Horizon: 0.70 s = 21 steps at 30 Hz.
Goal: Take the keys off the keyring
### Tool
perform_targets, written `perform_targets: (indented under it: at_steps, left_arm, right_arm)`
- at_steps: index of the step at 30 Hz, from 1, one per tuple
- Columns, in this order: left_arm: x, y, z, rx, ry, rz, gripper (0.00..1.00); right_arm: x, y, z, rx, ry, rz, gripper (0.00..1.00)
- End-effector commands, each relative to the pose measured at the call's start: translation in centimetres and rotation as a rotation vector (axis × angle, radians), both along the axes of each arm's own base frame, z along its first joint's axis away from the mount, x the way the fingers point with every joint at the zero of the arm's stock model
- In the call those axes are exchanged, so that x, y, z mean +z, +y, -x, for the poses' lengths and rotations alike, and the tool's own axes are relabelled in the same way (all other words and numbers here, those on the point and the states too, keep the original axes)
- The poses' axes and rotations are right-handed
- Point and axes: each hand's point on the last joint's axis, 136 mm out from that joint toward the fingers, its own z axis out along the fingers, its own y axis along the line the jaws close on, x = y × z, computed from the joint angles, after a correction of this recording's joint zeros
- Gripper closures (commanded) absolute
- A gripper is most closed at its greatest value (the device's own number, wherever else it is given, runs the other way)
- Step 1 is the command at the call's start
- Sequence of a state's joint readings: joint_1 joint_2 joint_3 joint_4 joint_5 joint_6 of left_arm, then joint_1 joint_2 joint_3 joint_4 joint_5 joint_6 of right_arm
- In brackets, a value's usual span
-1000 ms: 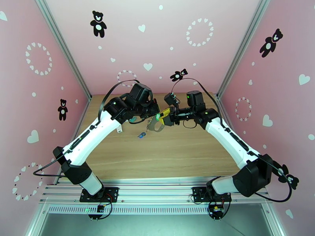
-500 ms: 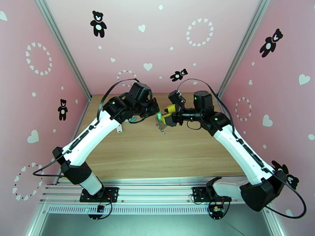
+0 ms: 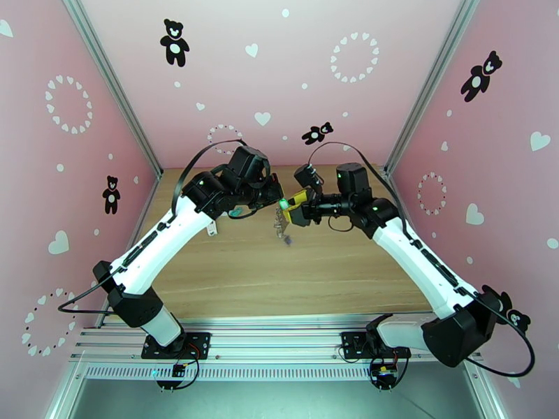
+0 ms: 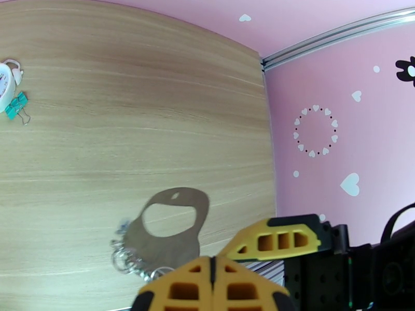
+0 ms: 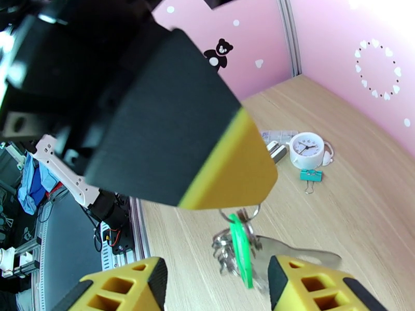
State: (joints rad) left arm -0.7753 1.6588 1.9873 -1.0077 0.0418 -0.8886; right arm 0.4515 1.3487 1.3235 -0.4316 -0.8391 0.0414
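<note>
while l grip (image 4: pixel 211 268) clamps keyring (image 4: pixel 163 250) | r grip (image 5: pixel 213 273) jaws apart astride green key (image 5: pixel 239 250) | key still attached, removal pending

This is a robotics lab test cell. A wooden worktop (image 3: pixel 279 274) is boxed in by pink walls (image 3: pixel 300 71) dotted with bear stickers (image 3: pixel 174 42) and heart stickers (image 3: pixel 262 118). The walls are held in bare aluminium frame posts (image 3: pixel 105 71). A left arm (image 3: pixel 161 235) and a right arm (image 3: pixel 419 256) are bolted to a slotted metal rail (image 3: pixel 279 338), with exposed circuit boards (image 3: pixel 175 371) below.
</note>
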Motion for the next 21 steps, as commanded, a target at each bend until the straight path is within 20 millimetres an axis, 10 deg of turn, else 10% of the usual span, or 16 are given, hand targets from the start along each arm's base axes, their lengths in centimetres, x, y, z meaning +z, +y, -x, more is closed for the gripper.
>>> perform_targets:
  at_steps: [1, 21]
  left_arm:
    - [1.8, 0.16, -0.02, 0.008, -0.028, 0.042, 1.0]
    - [1.7, -0.28, 0.06, -0.004, -0.016, 0.057, 1.0]
  right_arm:
    - [0.25, 0.54, 0.0, 0.038, 0.005, -0.007, 0.46]
    - [0.7, 1.26, -0.85, 0.052, -0.023, -0.038, 0.67]
